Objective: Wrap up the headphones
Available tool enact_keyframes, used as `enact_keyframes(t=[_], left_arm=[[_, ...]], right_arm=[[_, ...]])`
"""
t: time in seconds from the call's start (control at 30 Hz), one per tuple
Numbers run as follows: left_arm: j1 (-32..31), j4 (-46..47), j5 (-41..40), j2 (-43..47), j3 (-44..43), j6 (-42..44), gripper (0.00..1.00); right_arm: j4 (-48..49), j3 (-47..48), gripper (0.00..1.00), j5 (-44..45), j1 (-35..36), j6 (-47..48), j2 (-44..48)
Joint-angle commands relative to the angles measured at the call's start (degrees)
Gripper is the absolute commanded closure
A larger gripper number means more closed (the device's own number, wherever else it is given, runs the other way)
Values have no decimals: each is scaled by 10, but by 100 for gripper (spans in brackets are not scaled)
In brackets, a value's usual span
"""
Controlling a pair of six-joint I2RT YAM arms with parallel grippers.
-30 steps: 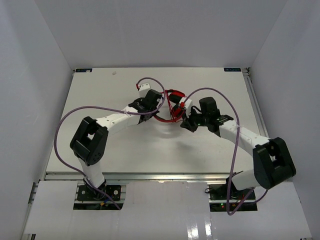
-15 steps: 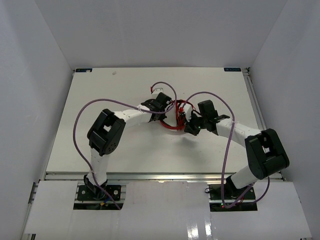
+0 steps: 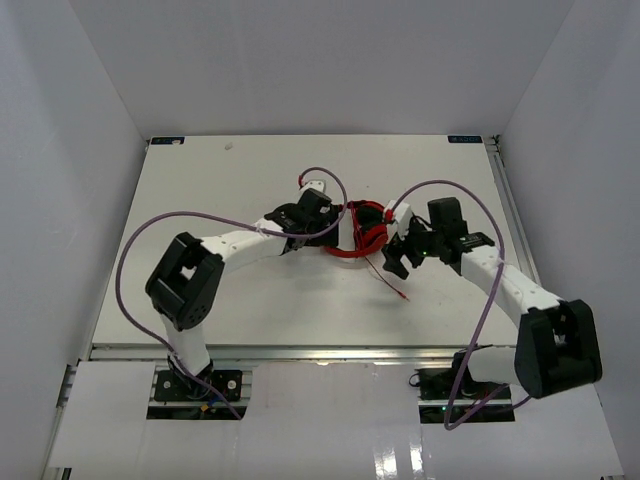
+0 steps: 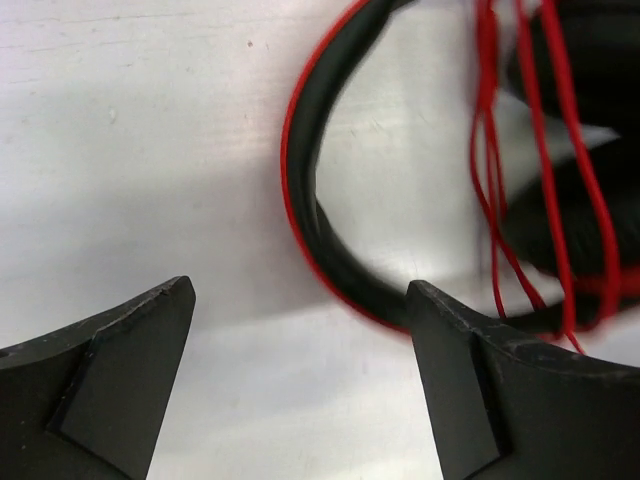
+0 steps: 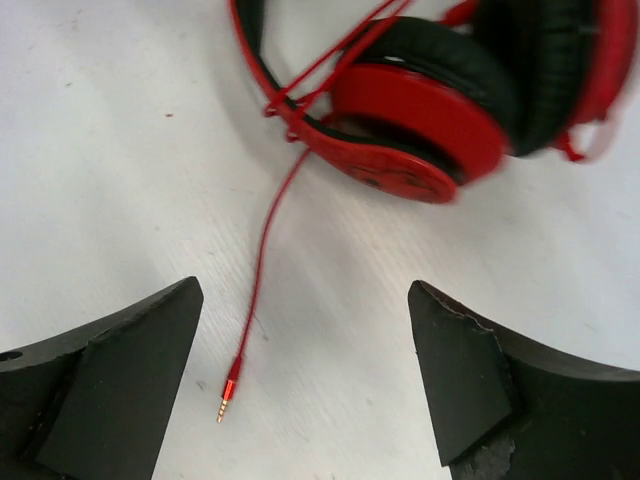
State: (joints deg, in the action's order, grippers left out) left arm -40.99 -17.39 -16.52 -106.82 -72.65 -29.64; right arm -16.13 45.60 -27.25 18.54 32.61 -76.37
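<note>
the headphones [image 3: 362,228] lie on the white worktop [image 3: 200,200] near its middle, between the two hands. the top view gives the whole layout: left hand [image 3: 322,232] just beside the headband, right hand [image 3: 392,258] near the ear cups, and a loose end of red cable [image 3: 388,280] trailing toward the near edge. only the left wrist view shows several cable strands crossing the black ear pads beside the black-lined headband. the right wrist view and the top view show the plug [image 5: 228,395] lying bare on the surface. both hands are released, jaws wide, grasping nothing. plain white walls [image 3: 300,60] enclose the worktop.
</note>
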Motion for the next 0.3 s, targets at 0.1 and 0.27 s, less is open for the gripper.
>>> enact_keyframes(t=[0.1,0.27], left_arm=[[0,87,92,252,136,80,2],[0,150,176,382,268,55,2]], right_arm=[[4,-30,10,136,-34,-83,159],[67,-47,10,213,-36,-193,216]])
